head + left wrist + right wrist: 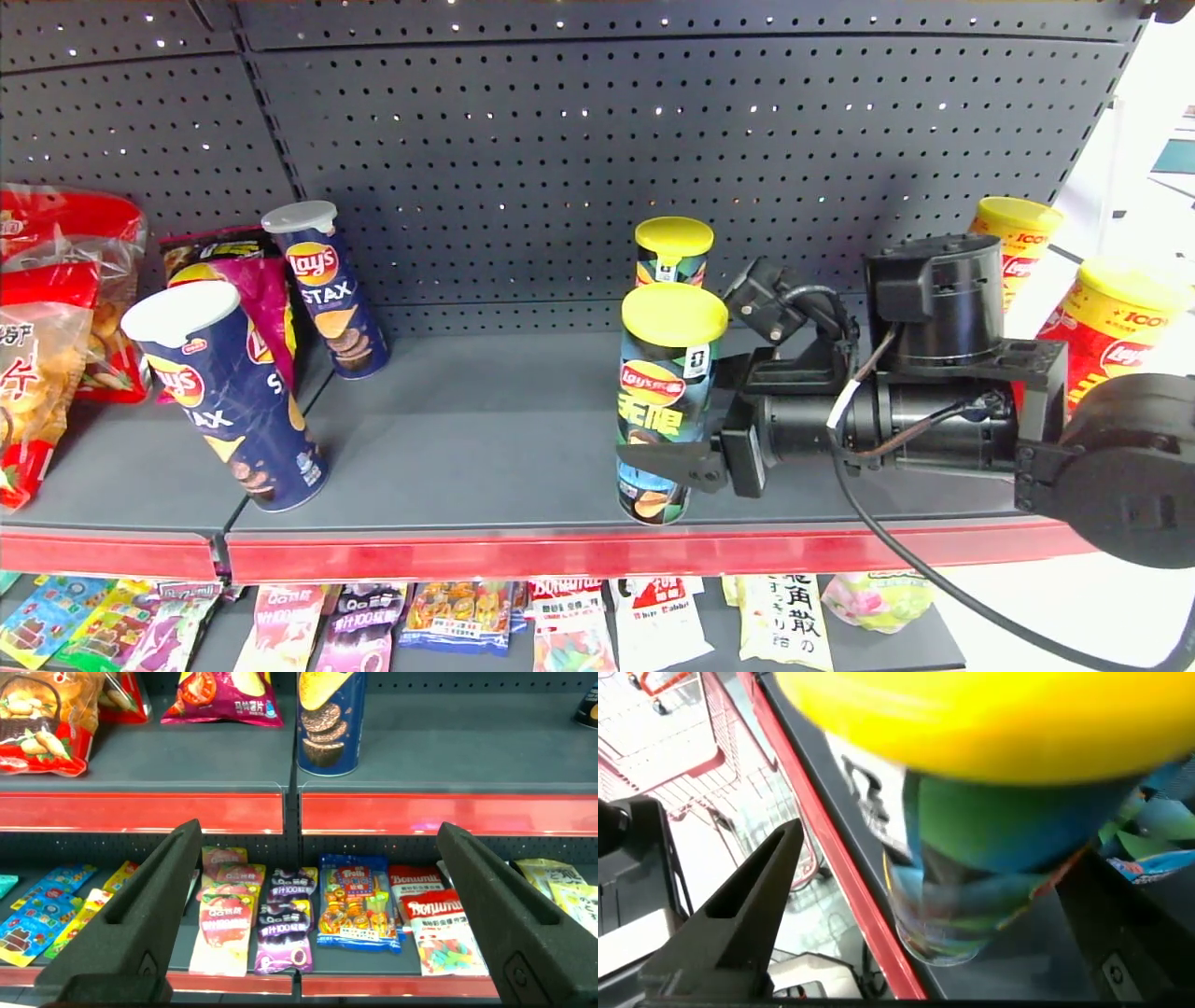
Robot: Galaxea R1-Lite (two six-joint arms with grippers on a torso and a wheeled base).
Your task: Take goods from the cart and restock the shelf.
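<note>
A green chips can with a yellow lid [667,392] stands upright near the front edge of the grey shelf [485,439]. My right gripper [667,448] is open around its lower half, one finger [658,462] crossing in front of the can and the other hidden behind it. In the right wrist view the can [990,859] sits between the fingers, with a gap beside one finger [738,924]. My left gripper [308,905] is open with nothing in it, facing the lower shelf of candy bags [280,924]. The red cart [682,756] stands on the floor below.
A second yellow-lidded green can [672,250] stands behind the first. Two blue cans [224,392] [327,289] stand at the left beside a purple bag [252,280] and red snack bags [56,317]. Two red cans [1018,238] [1116,327] stand at the right.
</note>
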